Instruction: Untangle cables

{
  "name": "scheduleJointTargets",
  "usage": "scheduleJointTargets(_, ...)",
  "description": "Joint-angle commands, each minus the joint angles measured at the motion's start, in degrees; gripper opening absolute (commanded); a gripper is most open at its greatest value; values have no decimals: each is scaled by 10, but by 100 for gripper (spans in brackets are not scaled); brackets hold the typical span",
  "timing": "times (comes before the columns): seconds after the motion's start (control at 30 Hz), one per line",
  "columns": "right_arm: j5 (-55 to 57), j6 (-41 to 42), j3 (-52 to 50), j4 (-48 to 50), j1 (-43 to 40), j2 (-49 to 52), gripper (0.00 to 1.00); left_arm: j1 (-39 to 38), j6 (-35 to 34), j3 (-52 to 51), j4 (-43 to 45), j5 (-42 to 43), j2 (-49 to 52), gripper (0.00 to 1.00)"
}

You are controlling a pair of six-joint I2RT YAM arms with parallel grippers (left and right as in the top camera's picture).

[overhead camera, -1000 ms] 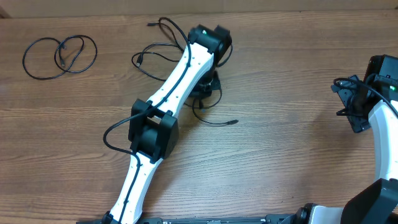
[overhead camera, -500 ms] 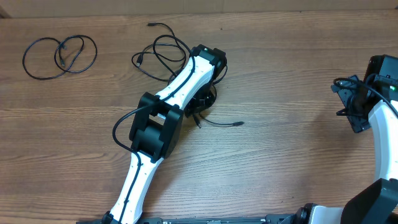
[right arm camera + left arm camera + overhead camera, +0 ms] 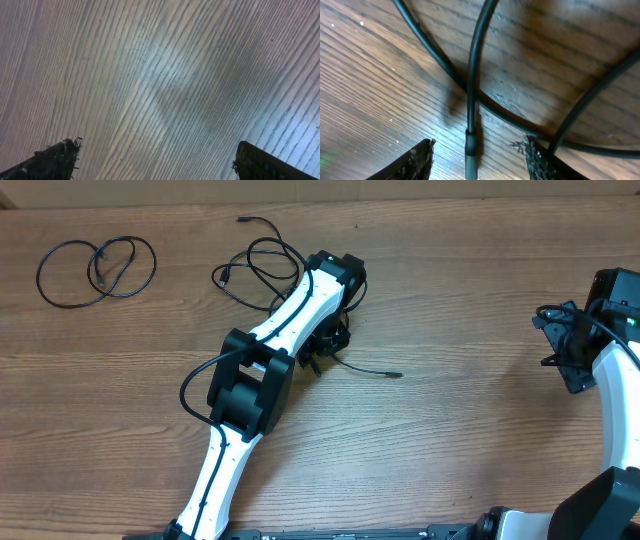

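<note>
Since half a second ago, one plug end (image 3: 397, 374) lies slightly further right. Now the left gripper (image 3: 476, 162) stands partly open astride the cables (image 3: 472, 75), bunched on the table (image 3: 480, 430) far-middle. Also the right gripper (image 3: 157, 162) is wide open, well apart.

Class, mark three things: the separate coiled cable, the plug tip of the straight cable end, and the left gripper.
Coiled cable (image 3: 102, 252), overhead view, where its loops cross.
Plug tip (image 3: 396, 374), overhead view, cable's free end.
Left gripper (image 3: 477, 155), left wrist view, midway between fingertips.
</note>
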Motion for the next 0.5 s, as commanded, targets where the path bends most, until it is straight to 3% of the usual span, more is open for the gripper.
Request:
scheduleJointTargets(0.0, 2, 2, 10, 3, -1, -2, 100, 9, 27, 1, -2, 9, -5, 66)
scheduleJointTargets(0.1, 2, 2, 10, 3, -1, -3, 100, 17, 28, 1, 1, -6, -17, 79)
scheduleJointTargets(0.17, 2, 2, 10, 3, -1, -3, 100, 23, 28, 1, 12, -7, -19, 99)
scheduleJointTargets(0.37, 2, 2, 10, 3, -1, -3, 100, 30, 31, 0, 24, 23, -19, 100)
scheduleJointTargets(0.47, 2, 2, 10, 3, -1, -2, 100, 32, 106, 0, 23, 74, -19, 94)
